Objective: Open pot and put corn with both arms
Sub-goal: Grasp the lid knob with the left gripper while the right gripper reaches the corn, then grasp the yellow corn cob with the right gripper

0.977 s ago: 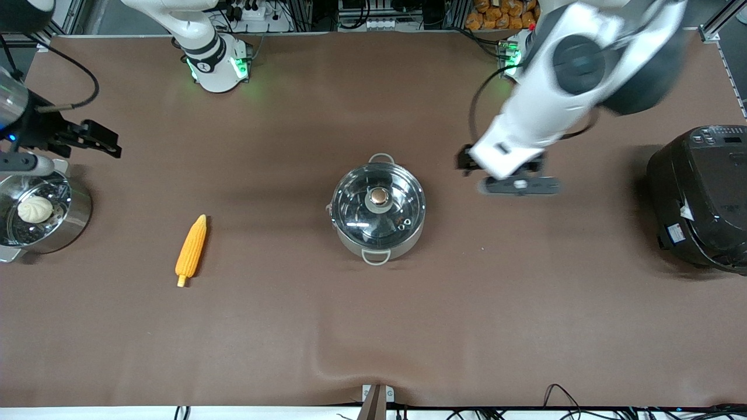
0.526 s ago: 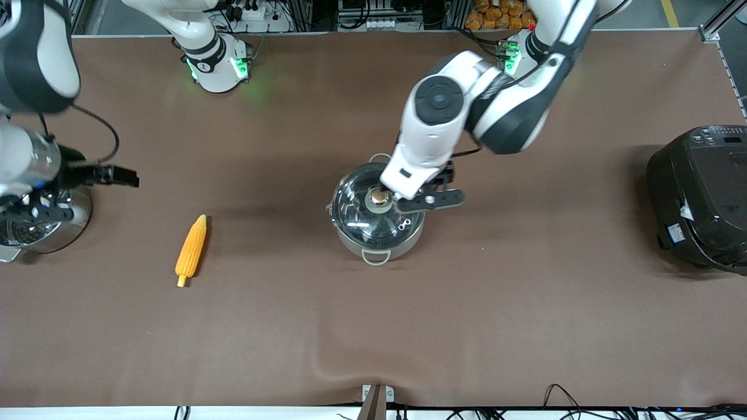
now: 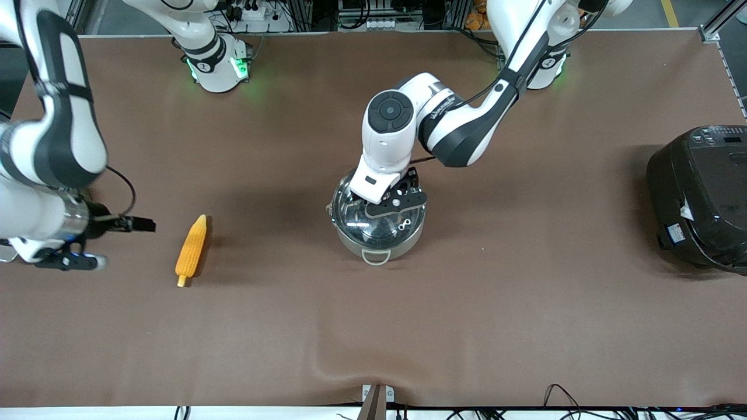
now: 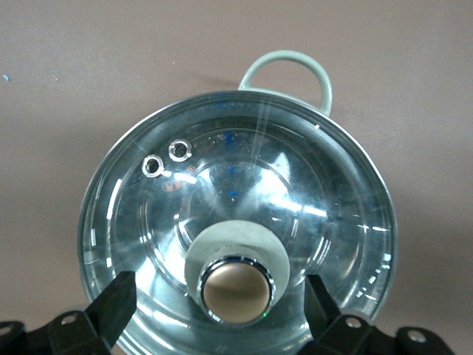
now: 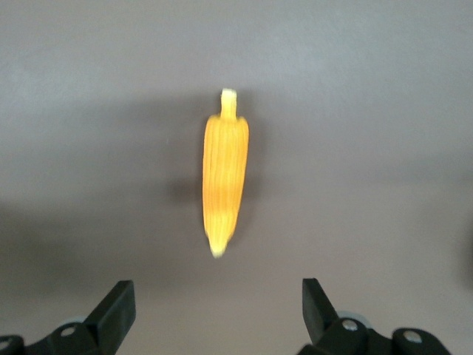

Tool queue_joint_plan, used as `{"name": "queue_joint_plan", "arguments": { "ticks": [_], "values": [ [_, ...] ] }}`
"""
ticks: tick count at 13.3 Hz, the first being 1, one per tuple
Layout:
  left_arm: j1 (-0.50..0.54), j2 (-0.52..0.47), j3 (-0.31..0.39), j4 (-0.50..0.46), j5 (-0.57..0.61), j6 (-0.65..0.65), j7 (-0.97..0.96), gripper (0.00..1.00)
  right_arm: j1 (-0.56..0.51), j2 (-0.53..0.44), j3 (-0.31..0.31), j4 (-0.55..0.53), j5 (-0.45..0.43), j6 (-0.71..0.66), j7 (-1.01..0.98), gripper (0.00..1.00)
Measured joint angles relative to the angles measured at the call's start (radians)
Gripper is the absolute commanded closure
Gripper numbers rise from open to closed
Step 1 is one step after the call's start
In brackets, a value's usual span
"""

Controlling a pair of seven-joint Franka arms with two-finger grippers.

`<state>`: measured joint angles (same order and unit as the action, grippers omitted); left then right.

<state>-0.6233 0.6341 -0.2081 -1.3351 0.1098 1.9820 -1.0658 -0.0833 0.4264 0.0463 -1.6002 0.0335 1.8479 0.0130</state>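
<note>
The steel pot (image 3: 379, 236) stands mid-table with its glass lid (image 3: 402, 224) on. My left gripper (image 3: 392, 201) is low over the lid. In the left wrist view the pot's loop handle (image 4: 292, 70) and the lid (image 4: 236, 200) show, and my left gripper (image 4: 220, 310) is open with one finger on each side of the knob (image 4: 236, 291), not touching it. The corn (image 3: 191, 251) lies on the table toward the right arm's end. My right gripper (image 3: 64, 255) is over the table beside the corn; it is open and empty (image 5: 216, 310), with the corn (image 5: 224, 174) ahead of it.
A large black rice cooker (image 3: 700, 198) stands at the left arm's end of the table. The brown table cover (image 3: 525, 303) has a wrinkle near the front edge. My right arm covers the spot where the other steel pot stood.
My left arm swung in from the rice cooker's side and came down over the lid knob. My right arm moved from over the bun pot toward the front camera, to beside the corn.
</note>
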Motion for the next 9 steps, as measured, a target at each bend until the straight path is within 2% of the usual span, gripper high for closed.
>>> {"name": "queue_joint_plan", "arguments": {
  "ticks": [4, 6, 9],
  "values": [
    [-0.084, 0.019, 0.084, 0.004, 0.0, 0.012, 0.0, 0.12, 0.0, 0.132, 0.001, -0.022, 0.056, 0.118, 0.02, 0.0],
    [-0.1, 0.025, 0.094, 0.006, 0.0, 0.013, -0.001, 0.21, -0.001, 0.184, -0.001, -0.022, 0.071, 0.156, 0.029, 0.0],
    [-0.1, 0.033, 0.099, 0.006, 0.0, 0.021, -0.001, 0.29, -0.003, 0.239, -0.001, -0.022, 0.078, 0.184, 0.031, 0.0]
  ]
}}
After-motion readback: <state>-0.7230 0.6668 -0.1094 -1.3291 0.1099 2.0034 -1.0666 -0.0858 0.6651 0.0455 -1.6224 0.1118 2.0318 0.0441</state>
